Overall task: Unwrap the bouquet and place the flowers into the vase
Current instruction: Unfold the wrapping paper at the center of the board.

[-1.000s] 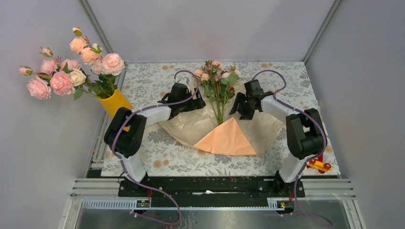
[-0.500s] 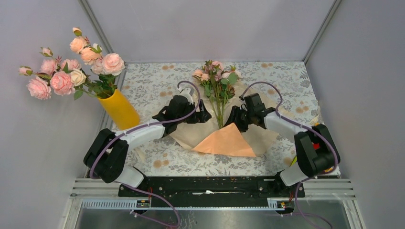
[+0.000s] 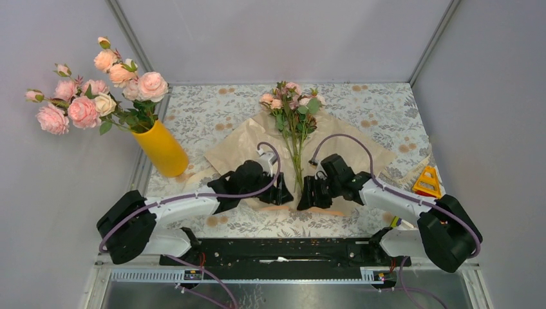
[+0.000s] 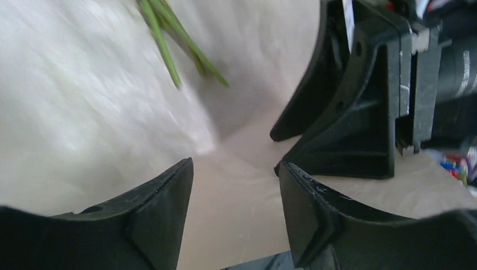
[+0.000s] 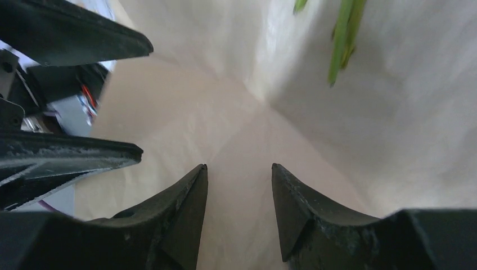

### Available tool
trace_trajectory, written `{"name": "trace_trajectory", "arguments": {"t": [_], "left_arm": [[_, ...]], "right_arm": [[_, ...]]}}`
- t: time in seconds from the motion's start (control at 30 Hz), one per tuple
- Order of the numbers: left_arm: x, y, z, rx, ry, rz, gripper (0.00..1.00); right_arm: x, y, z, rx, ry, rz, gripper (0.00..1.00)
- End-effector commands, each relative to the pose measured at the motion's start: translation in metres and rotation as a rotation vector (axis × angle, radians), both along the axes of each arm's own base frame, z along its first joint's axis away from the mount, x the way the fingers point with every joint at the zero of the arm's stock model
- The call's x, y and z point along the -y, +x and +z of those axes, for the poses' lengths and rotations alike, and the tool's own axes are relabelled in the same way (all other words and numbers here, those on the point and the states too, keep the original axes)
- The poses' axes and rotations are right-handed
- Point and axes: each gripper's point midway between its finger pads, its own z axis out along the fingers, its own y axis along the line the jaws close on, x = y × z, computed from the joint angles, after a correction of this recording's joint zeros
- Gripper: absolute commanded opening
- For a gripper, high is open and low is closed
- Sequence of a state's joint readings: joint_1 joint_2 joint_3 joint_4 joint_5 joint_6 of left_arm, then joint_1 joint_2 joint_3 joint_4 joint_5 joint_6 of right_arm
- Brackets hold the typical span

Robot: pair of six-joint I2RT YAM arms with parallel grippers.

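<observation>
Left jaws: my left gripper [image 4: 235, 169] stands parted, low over the wrapping paper [image 4: 84, 124]. I see nothing clamped.
Right jaws: the right gripper [image 5: 239, 169] is also parted, with a crease of the paper running into its gap. It faces the left one at the sheet's near corner, tips close together.
Stems: the cut ends of the green stems [image 4: 169, 50] lie just beyond both sets of fingers, untouched.
Flowers: the flowers [image 3: 291, 103] lie loose on the sheet, heads to the far side.
Paper: opened out flat on the flowered tablecloth [image 3: 206, 116], except the near flap, still being folded open. I can make out no ribbon.
Vase: the yellow vase [image 3: 164, 151] stands upright at the table's left edge, well apart, holding big pale roses [image 3: 84, 96].
Done: I judge the unwrapping as good as finished.
Left to do: gather the stems, lift them and carry them to the vase. None are in yet.
</observation>
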State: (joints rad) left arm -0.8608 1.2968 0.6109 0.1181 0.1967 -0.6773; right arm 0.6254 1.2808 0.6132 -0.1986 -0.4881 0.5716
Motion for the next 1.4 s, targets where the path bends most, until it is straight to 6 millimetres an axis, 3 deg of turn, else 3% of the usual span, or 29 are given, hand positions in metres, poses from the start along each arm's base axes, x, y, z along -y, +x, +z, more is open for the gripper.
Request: {"name": "trace_trajectory", "arguments": {"t": [0.0, 0.13, 0.27, 0.47, 0.67, 0.77, 0.83, 1.07, 1.37], "left_arm": [[0.003, -0.045, -0.008, -0.004, 0.003, -0.113, 0.60], [-0.005, -0.074, -0.033, -0.055, 0.057, -0.155, 0.55], [-0.019, -0.088, -0.054, -0.104, 0.103, -0.132, 0.50], [-0.035, -0.088, -0.070, -0.134, 0.159, -0.060, 0.47], [-0.021, -0.066, -0.021, -0.019, 0.050, -0.008, 0.48], [-0.008, -0.049, 0.005, 0.047, 0.015, 0.024, 0.50], [-0.002, -0.040, 0.010, 0.068, 0.018, 0.041, 0.52], [0.000, -0.016, -0.018, 0.041, 0.050, 0.102, 0.56], [-0.038, 0.012, -0.051, 0.021, 0.091, 0.261, 0.56]], "right_arm": [[-0.004, -0.037, -0.008, -0.008, -0.008, 0.073, 0.53], [0.007, -0.064, -0.030, -0.034, -0.084, 0.109, 0.53], [0.015, -0.078, -0.043, -0.032, -0.150, 0.124, 0.53], [0.016, -0.070, -0.038, 0.019, -0.169, 0.081, 0.53], [0.005, -0.046, 0.002, 0.118, -0.132, 0.012, 0.55], [0.009, -0.030, 0.008, 0.139, -0.192, -0.076, 0.57], [0.014, -0.020, 0.005, 0.139, -0.244, -0.134, 0.59], [0.028, 0.006, -0.011, 0.064, -0.306, -0.250, 0.61], [0.093, 0.039, -0.033, 0.001, -0.374, -0.435, 0.62]]}}
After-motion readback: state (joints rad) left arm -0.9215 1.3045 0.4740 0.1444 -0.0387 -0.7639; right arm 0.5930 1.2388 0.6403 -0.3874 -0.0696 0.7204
